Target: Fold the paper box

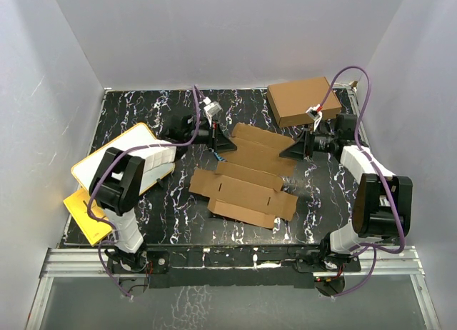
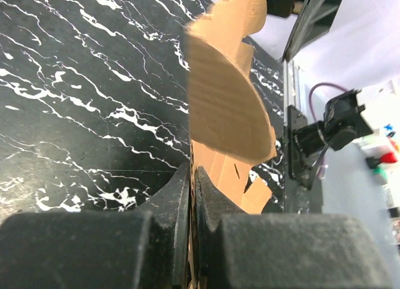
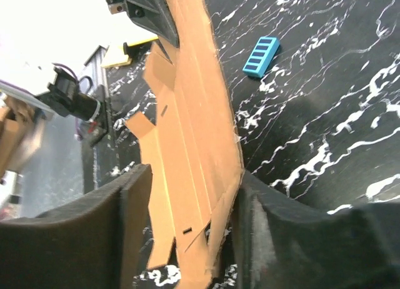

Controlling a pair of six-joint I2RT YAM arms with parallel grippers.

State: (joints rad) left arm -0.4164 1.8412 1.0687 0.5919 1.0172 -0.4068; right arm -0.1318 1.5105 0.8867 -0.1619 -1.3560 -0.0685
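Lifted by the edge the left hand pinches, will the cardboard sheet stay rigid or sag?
Probably sags and hinges: the paper box is a thin, creased die-cut sheet pinched at one edge by the left hand. Likely light; pushed, it may slide on the glossy table.

The left arm (image 1: 118, 191) and the right arm (image 1: 378, 201) are built alike: boxy matte-black joint housings alternate with smooth white link shells. A thin purple cable (image 1: 197, 101) trails along the left arm, and a second purple cable (image 1: 368, 83) runs along the right one. Each wrist carries a small white module (image 1: 209, 107). Seen close, the left fingers (image 2: 175, 201) and the right fingers (image 3: 134, 220) are black, thick and wedge-shaped, with a dull, grainy surface.
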